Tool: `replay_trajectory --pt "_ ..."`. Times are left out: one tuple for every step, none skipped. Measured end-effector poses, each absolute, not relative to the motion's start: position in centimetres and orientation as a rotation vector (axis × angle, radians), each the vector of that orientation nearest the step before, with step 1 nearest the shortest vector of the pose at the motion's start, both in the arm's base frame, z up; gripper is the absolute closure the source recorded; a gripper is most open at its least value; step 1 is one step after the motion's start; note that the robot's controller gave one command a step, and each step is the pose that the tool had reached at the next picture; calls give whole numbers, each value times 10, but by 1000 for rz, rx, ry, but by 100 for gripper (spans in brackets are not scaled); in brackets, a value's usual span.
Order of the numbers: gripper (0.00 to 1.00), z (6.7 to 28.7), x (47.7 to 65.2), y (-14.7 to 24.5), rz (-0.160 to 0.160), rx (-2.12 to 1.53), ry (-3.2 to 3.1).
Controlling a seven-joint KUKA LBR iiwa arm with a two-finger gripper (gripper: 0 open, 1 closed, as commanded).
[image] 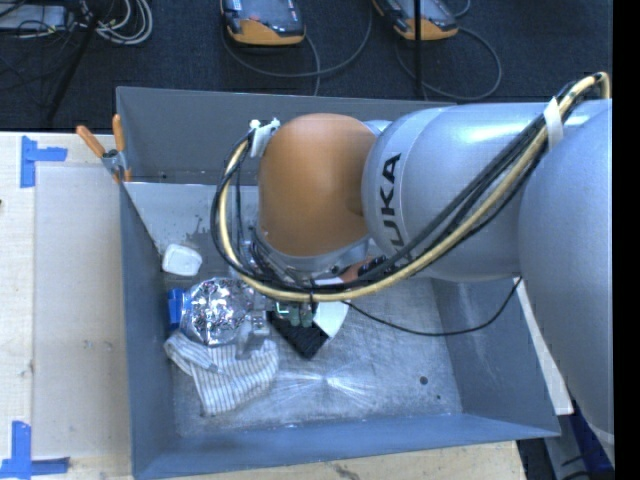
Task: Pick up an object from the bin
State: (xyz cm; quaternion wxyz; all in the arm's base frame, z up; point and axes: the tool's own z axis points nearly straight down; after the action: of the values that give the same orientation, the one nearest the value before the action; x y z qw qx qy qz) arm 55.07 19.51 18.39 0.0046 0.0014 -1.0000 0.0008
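My gripper [254,336] reaches down from under the arm's orange cover at the bin's left middle. Its tip is at the top edge of a crumpled striped grey-white cloth [226,374] on the front left floor. Just left of it lies a shiny crumpled foil ball [211,308], with a blue thing [175,306] at its left side. A black block [301,339] lies just right of the gripper, with a white flat piece [331,316] behind it. I cannot make out anything held.
A small white rounded piece [182,260] lies against the left sloped wall. A streaky glare of light lies on the front floor. The arm and its cables cover the bin's middle and right.
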Motion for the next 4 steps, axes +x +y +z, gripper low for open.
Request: replay_trajectory --pt "0 188 553 194 0 -2 -3139" --pt "100 95 593 217 25 -59 -3137" --pt "100 95 593 217 22 -60 -3138" --pt "100 146 585 226 6 -35 -3135"
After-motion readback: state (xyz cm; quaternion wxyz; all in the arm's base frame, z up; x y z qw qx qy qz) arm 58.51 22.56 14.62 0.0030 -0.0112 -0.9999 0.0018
